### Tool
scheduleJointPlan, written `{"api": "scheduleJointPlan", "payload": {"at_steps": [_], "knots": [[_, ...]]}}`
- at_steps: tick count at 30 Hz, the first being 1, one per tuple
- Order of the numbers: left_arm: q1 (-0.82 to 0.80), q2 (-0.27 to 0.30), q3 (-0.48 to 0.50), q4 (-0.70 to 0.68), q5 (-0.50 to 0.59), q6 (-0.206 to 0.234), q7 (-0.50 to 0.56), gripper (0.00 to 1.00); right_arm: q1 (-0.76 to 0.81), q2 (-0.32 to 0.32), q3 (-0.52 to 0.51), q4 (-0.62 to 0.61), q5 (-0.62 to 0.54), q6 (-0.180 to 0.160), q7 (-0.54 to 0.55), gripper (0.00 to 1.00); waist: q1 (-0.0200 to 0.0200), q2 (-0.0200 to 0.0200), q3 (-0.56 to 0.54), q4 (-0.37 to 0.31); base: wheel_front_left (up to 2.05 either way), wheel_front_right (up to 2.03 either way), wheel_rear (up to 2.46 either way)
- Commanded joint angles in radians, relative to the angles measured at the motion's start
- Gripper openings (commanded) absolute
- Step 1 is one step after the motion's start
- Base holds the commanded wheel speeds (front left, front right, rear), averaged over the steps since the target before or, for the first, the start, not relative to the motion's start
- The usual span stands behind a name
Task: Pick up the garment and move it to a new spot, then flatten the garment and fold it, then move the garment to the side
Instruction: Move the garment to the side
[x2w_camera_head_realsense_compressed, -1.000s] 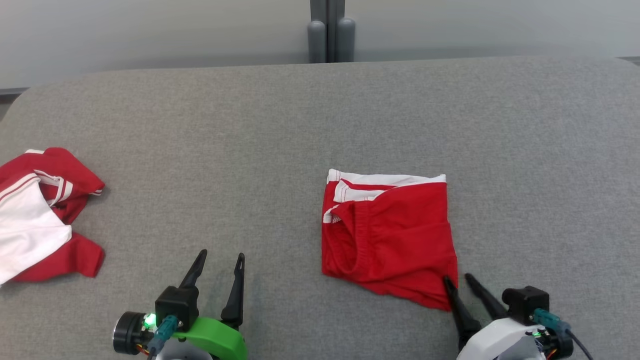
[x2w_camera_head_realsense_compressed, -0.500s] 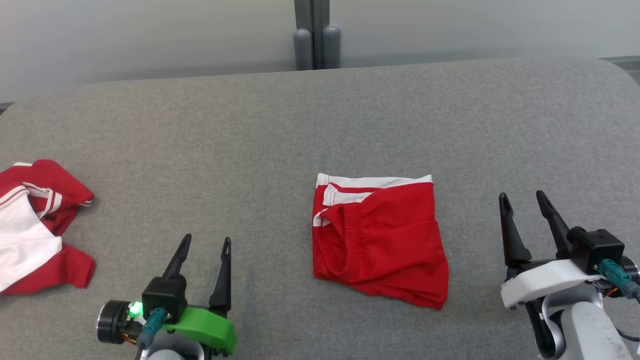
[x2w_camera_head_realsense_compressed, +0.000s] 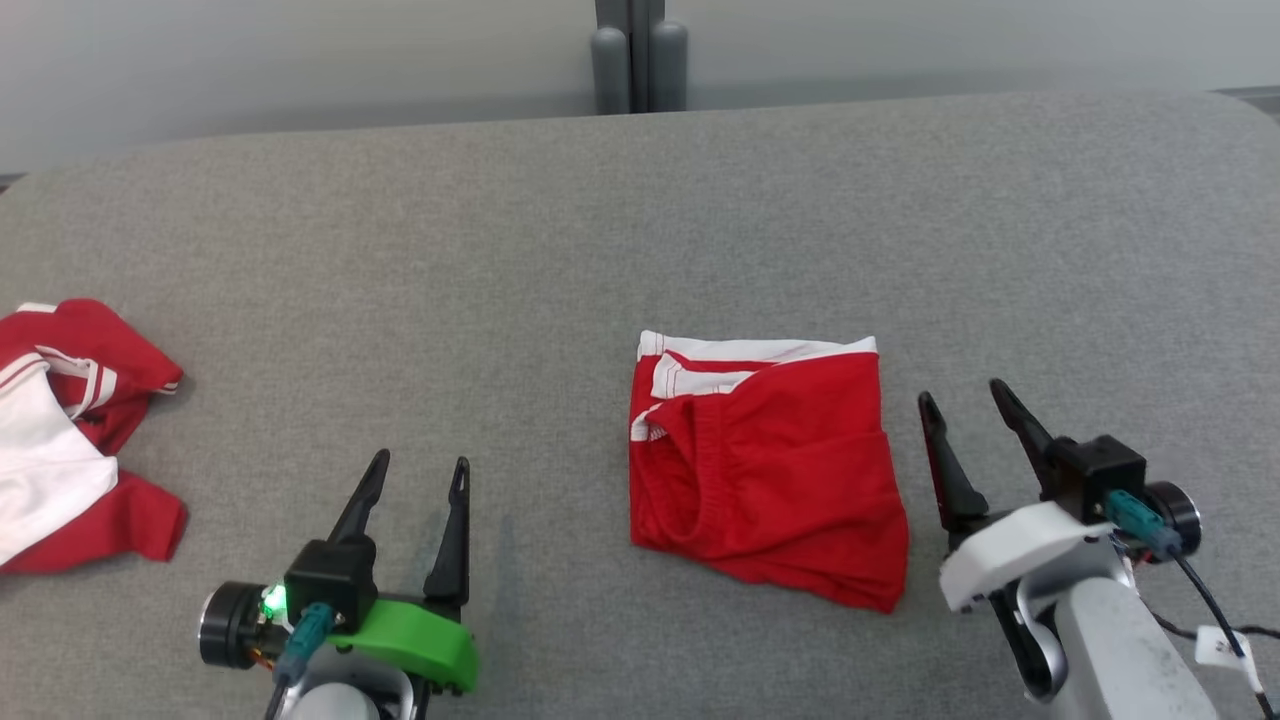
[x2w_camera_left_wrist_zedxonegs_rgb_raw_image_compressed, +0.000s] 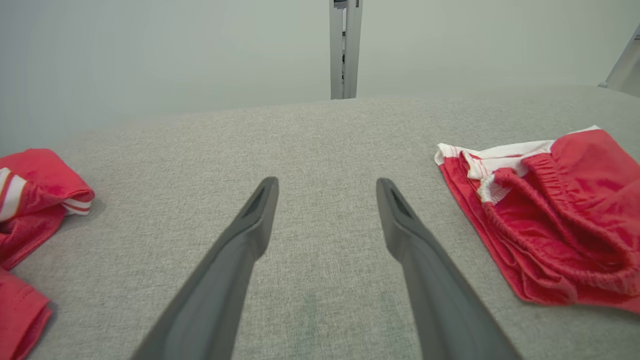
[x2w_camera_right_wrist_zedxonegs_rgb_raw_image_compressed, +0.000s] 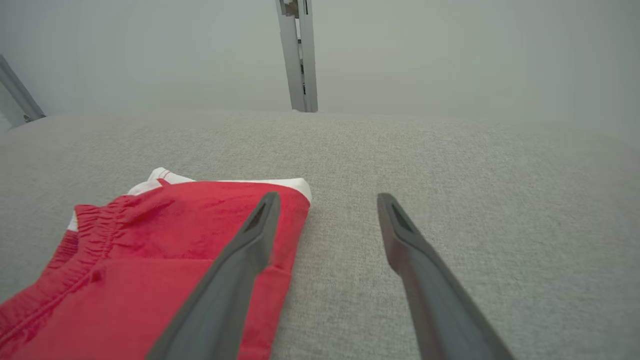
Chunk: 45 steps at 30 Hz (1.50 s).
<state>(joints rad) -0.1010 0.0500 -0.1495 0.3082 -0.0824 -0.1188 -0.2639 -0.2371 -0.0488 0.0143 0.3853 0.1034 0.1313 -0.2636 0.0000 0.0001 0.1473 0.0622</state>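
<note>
From the head view, we are looking down on a grey table (x2w_camera_head_realsense_compressed: 600, 250) where the folded red garment (x2w_camera_head_realsense_compressed: 770, 480) with white trim is lying flat, a little right of the middle. The left tool (x2w_camera_head_realsense_compressed: 421, 460) is sitting on the near side at the left, released, its jaws spread and holding nothing, well apart from the garment. The right tool (x2w_camera_head_realsense_compressed: 964, 392) is standing just right of the garment's right edge, likewise released and empty, with a strip of bare table showing between them. A second garment (x2w_camera_head_realsense_compressed: 70, 430), red and white and crumpled, is lying at the left end of the table. A grey post (x2w_camera_head_realsense_compressed: 640, 55) is rising beyond the far edge.

From the left wrist view, we are seeing both dark fingers (x2w_camera_left_wrist_zedxonegs_rgb_raw_image_compressed: 250, 235) spread wide over bare table, with the garment lying off to the right and the second garment off to the left.

From the right wrist view, that tool's fingers are standing wide apart too. The left one is crossing in front of the garment's right edge, and we cannot tell whether it is touching the cloth. The right one is showing over bare table. The garment's white band is lying along its far side.
</note>
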Motion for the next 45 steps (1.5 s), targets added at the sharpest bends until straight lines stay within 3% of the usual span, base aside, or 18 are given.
{"api": "scheduleJointPlan", "payload": {"at_steps": [1,11,12,13,14,21,35,41,45], "knots": [[-0.035,0.002,-0.003,-0.002,-0.019,-0.003,-0.001,1.00,-0.033,-0.004,0.015,0.022,-0.013,-0.001,-0.002,1.00,0.0000,-0.0001,0.044,0.028,0.00,0.00,0.00],[-0.089,0.002,-0.047,-0.002,-0.047,-0.010,0.000,1.00,-0.181,-0.004,0.047,0.319,-0.061,-0.001,0.000,0.97,0.0000,-0.0001,0.126,0.104,0.00,0.00,0.00],[-0.092,0.002,-0.049,-0.001,-0.049,-0.011,0.000,1.00,-0.188,-0.004,0.045,0.340,-0.056,-0.001,0.001,0.43,0.0000,-0.0001,0.129,0.106,0.00,0.00,0.00],[-0.094,0.002,-0.050,-0.001,-0.048,-0.011,0.000,1.00,-0.191,-0.004,0.045,0.351,-0.050,-0.001,0.001,0.25,0.0000,-0.0001,0.130,0.106,0.00,0.00,0.00],[-0.095,0.002,-0.050,-0.002,-0.047,-0.012,0.000,1.00,-0.194,-0.004,0.043,0.360,-0.043,-0.001,0.001,0.00,0.0000,-0.0001,0.132,0.103,0.00,0.00,0.00],[-0.086,0.003,-0.049,-0.016,-0.019,-0.013,0.000,1.00,-0.193,-0.009,0.016,0.314,0.000,-0.003,0.003,0.00,0.0000,-0.0001,0.114,-0.004,0.00,0.00,0.00],[-0.071,0.036,-0.199,-0.032,-0.045,-0.014,0.000,1.00,-0.097,-0.004,0.050,0.212,0.062,-0.002,-0.001,0.00,0.0000,-0.0001,0.064,-0.392,0.00,0.00,0.00],[-0.053,0.051,-0.238,-0.031,-0.066,-0.013,0.000,1.00,-0.063,-0.004,0.070,0.181,0.085,-0.002,-0.001,0.00,0.0000,-0.0001,0.068,-0.487,0.00,0.00,0.00],[-0.063,0.063,-0.256,-0.035,-0.071,-0.013,0.000,1.00,-0.055,-0.003,0.076,0.155,0.097,-0.002,-0.001,0.00,0.0000,-0.0001,0.089,-0.508,0.00,0.00,0.00]]}}
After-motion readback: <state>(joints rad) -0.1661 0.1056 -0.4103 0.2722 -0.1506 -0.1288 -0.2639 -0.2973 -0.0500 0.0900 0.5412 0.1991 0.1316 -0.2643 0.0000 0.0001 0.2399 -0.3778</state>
